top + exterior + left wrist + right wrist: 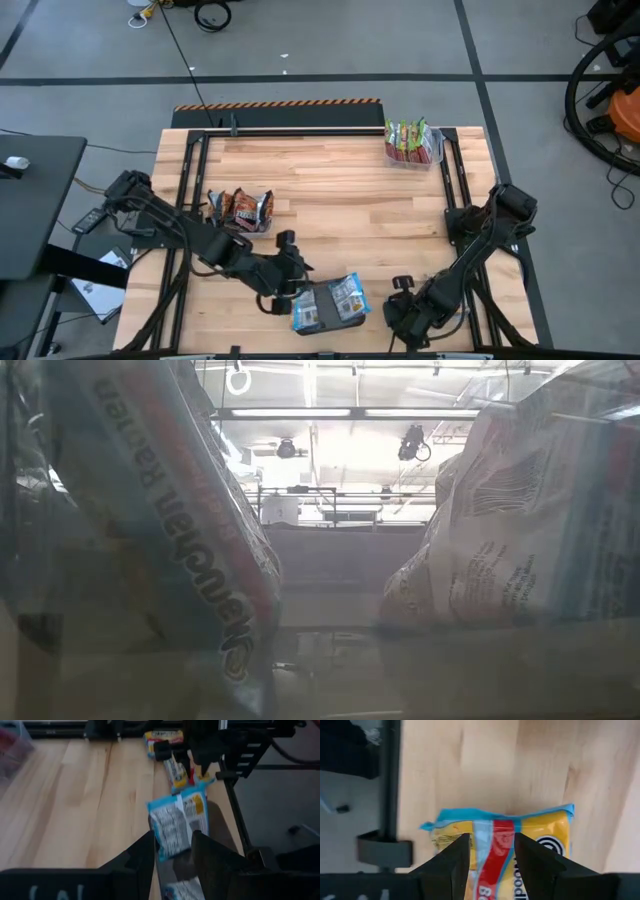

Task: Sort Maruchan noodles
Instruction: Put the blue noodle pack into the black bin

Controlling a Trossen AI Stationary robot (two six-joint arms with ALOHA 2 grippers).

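Two blue-white noodle packets [330,300] lie side by side at the table's near edge, printed backs up. My left gripper [174,836] hangs open just left of and above them; one packet [177,822] shows beyond the gap between its fingers. My right gripper [492,840] points down, open, over a yellow packet [540,827] with a red stripe and blue end seam, near the front right corner. Its fingers stand either side of the stripe; I cannot tell whether they touch. In the low view, two packets [190,540] [520,510] fill the picture close up.
Dark red-brown packets [240,208] lie in a clear tub at the left. A clear tub [436,150] with green packets stands at the far right corner. Black rails [455,190] run along the table's sides. A second yellow packet [162,737] lies beyond my right gripper.
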